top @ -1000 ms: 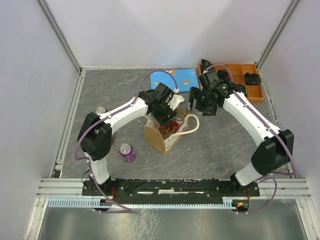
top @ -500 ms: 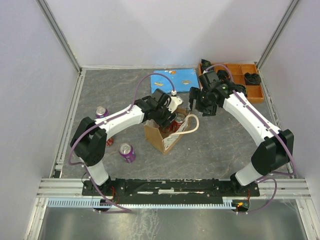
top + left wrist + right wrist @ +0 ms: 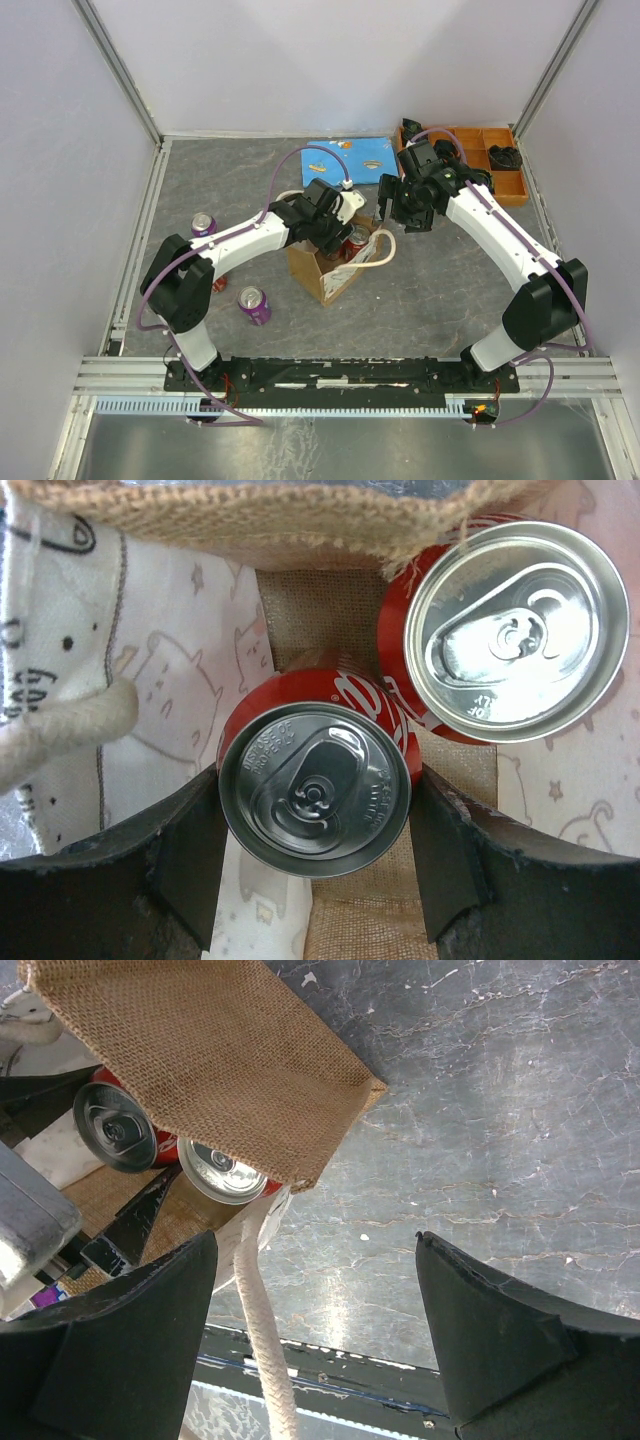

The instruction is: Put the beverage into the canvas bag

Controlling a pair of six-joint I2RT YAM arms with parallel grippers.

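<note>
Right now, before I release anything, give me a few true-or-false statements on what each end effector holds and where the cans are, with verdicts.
1. The left end effector grips a red cola can inside the canvas bag. True.
2. That can is the only one in the bag. False: a second red can stands beside it in the bag.
3. The right end effector is shut on a purple can. False: it is open and holds nothing.
4. A purple can stands on the table, outside the bag. True.
</note>
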